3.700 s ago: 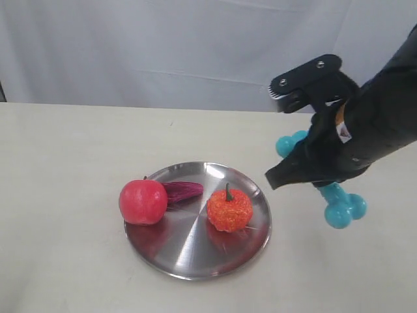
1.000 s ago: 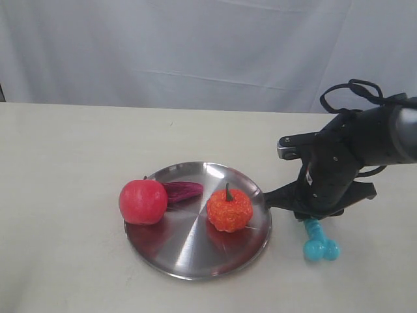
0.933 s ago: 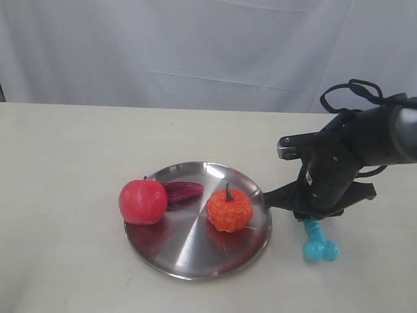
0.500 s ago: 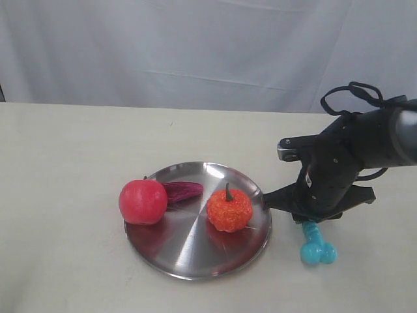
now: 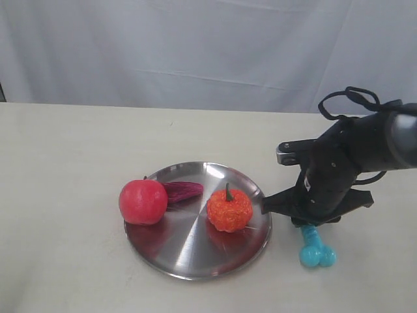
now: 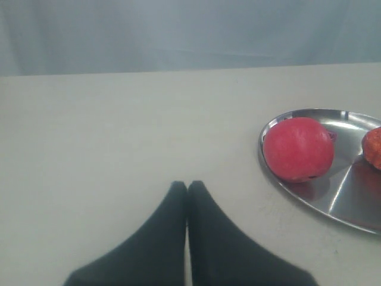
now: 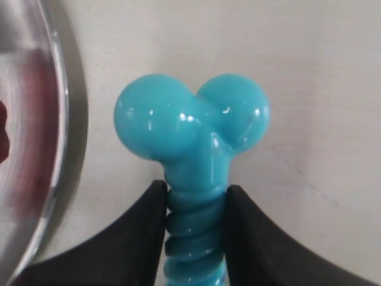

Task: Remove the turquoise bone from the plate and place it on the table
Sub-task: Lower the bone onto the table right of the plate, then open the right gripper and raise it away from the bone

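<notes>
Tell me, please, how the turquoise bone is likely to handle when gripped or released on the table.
The turquoise bone probably holds securely, since the right gripper clamps its ribbed shaft. Its glossy skin could be slightly slippery. Set down on the table, the paired knobs at its end should keep it from rolling far.

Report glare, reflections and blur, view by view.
Exterior view: sharp; the plate mirrors the red apple and orange pumpkin. Left wrist view: the left gripper is soft-edged, out of focus. Right wrist view: small white glints on the turquoise bone; plate rim blurred.
</notes>
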Tool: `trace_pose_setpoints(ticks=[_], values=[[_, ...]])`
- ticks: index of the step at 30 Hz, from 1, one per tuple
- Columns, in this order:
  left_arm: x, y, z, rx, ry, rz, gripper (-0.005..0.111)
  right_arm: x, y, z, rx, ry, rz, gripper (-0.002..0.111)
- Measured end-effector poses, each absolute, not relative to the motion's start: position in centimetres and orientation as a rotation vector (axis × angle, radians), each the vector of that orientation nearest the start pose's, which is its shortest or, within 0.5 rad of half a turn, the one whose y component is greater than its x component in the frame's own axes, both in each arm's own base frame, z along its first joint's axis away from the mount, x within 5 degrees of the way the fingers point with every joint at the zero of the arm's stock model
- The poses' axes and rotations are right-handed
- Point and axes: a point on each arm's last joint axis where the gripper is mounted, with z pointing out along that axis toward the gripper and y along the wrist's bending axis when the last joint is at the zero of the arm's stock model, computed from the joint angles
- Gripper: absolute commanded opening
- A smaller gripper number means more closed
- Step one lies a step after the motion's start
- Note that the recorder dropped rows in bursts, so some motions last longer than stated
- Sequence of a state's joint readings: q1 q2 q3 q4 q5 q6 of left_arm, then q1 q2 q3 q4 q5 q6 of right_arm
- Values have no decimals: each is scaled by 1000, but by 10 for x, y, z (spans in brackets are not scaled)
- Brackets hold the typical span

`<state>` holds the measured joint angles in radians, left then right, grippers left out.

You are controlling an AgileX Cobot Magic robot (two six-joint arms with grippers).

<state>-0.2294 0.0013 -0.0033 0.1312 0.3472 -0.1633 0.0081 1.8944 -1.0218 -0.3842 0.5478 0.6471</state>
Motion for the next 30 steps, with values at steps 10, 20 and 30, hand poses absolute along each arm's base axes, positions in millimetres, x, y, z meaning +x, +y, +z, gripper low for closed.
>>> trace_pose_setpoints(ticks=[10,20,30], values=[[53,-8,183,142,1823,-149,0,345,-15,126,459,2798,-211,0],[53,-8,183,142,1823,-149,0,346,-15,126,448,2791,-211,57],[53,-8,183,142,1823,-149,0,345,-15,147,439,2725,-191,64]])
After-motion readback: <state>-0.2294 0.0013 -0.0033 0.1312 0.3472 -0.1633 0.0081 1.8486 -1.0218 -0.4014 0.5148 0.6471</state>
